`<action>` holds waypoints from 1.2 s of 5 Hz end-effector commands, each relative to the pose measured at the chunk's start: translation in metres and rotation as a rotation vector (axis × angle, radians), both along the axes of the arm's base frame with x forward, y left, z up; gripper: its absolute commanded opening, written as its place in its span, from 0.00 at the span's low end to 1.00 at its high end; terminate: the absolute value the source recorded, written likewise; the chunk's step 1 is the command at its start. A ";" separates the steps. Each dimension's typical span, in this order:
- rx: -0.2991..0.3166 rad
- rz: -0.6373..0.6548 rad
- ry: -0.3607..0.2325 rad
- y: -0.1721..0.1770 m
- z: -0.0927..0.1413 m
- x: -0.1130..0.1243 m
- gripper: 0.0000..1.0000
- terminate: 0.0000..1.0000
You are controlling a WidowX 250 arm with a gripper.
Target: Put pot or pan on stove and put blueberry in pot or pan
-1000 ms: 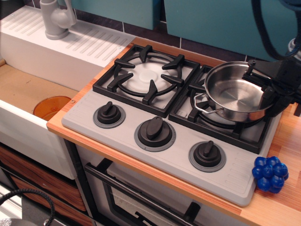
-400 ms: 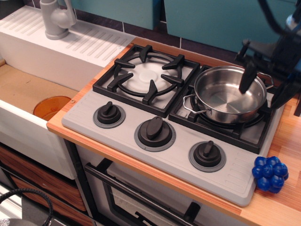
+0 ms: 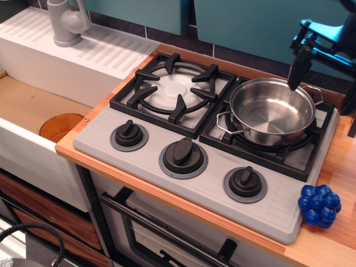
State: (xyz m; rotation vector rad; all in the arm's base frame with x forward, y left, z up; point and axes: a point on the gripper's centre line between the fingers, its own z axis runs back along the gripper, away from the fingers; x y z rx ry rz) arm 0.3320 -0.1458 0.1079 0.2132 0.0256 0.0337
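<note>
The shiny steel pot (image 3: 272,111) sits upright and empty on the right burner grate of the grey stove (image 3: 214,186). My gripper (image 3: 325,78) hangs above the pot's far right rim, apart from it and holding nothing. One black finger (image 3: 298,68) points down over the rim; the other is mostly past the right edge, so the jaws stand wide apart. The blue blueberry (image 3: 319,204) lies on the wooden counter (image 3: 339,167) just off the stove's front right corner.
The left burner grate (image 3: 174,92) is bare. Three black knobs line the stove front. A sink at left holds an orange bowl (image 3: 61,127), with a grey faucet (image 3: 67,22) behind. Teal cupboards run along the back.
The gripper set the tilted pot down flat on the right burner, let go of it, and rose up and back to the right.
</note>
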 end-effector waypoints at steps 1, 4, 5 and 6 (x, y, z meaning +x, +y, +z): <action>-0.046 -0.004 -0.086 -0.005 0.033 0.006 1.00 0.00; 0.030 0.097 -0.100 -0.026 0.044 -0.038 1.00 0.00; 0.009 0.106 -0.154 -0.026 0.034 -0.049 1.00 0.00; 0.006 0.126 -0.213 -0.026 0.016 -0.058 1.00 0.00</action>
